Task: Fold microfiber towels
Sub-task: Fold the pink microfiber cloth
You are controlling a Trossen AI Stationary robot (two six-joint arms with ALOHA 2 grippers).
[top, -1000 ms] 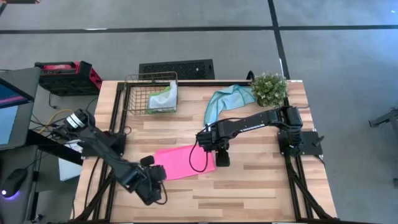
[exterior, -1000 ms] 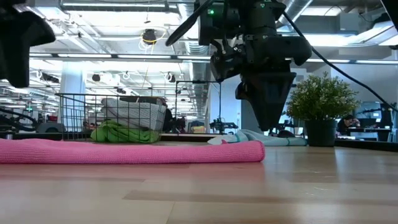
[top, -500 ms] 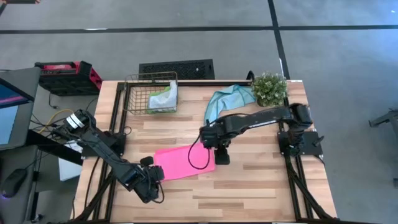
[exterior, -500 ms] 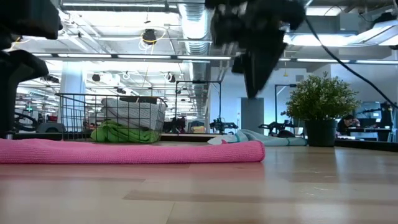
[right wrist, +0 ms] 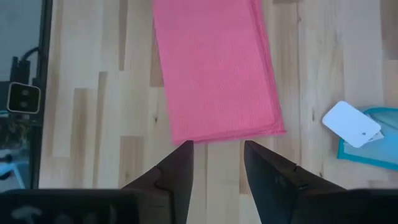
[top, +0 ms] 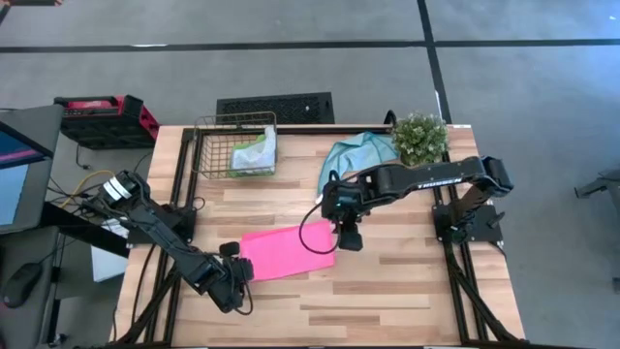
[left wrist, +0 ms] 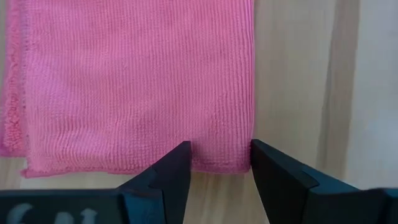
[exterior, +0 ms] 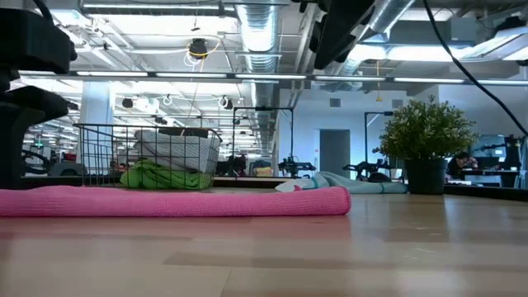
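A hot pink towel lies folded flat on the table's middle. My left gripper is open, low at the towel's left end, and its fingers stand either side of a stretch of that edge near one corner. My right gripper is open and empty, raised above the towel's right end. A teal-blue towel with a white tag lies crumpled at the far right. A green towel and a pale grey one lie in a wire basket.
A small potted plant stands at the far right corner beside the teal towel. The wire basket stands at the far left. Bare wood stretches along the near side.
My right gripper has risen from just above the pink towel's right end, going up to near the top of the low view and a little toward the table's right edge. The pink towel has stayed flat where it was.
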